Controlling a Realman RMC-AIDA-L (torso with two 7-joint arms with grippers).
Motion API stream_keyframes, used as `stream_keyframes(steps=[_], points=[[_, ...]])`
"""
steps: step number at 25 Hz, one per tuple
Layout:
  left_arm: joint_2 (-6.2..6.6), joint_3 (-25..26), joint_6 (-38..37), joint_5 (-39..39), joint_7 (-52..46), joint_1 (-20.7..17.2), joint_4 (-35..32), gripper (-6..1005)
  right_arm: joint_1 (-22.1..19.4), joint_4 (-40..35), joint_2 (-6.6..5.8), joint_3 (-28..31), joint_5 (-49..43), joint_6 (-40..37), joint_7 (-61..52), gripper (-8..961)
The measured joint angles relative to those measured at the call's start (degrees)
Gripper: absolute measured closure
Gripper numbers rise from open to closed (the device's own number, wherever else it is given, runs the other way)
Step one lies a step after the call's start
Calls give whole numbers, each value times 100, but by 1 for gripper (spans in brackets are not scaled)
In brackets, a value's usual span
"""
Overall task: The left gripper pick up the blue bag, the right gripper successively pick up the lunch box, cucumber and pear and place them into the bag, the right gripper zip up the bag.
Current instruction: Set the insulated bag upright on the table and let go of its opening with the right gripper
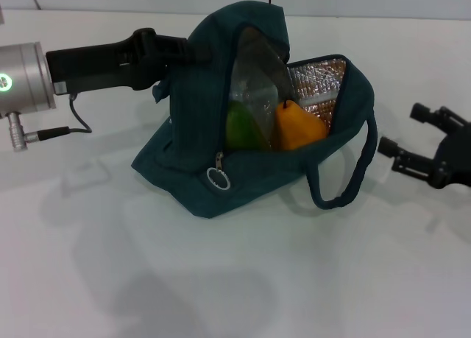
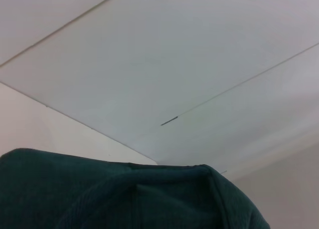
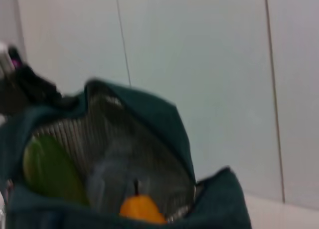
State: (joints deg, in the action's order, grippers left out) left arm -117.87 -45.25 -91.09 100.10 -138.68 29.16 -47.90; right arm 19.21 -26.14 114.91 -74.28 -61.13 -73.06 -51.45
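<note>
The blue bag stands open on the white table, its mouth facing the right side. My left gripper is shut on the bag's upper left edge and holds it up; the bag's fabric fills the near part of the left wrist view. Inside lie a green cucumber, a clear lunch box and an orange-yellow pear. My right gripper is open and empty, to the right of the bag and apart from it. Its wrist view shows the bag, cucumber and pear.
The zipper pull ring hangs at the bag's front near its left end. A carrying strap loops down onto the table on the bag's right. The silver foil lining shows inside the raised flap.
</note>
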Motion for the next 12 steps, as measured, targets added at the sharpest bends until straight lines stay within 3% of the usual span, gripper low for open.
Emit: stream_keyframes(steps=[7, 12], points=[[-19, 76, 5, 0, 3, 10, 75, 936, 651, 323, 106, -83, -301, 893, 8, 81], [-22, 80, 5, -4, 11, 8, 126, 936, 958, 394, 127, -69, 313, 1482, 136, 75]])
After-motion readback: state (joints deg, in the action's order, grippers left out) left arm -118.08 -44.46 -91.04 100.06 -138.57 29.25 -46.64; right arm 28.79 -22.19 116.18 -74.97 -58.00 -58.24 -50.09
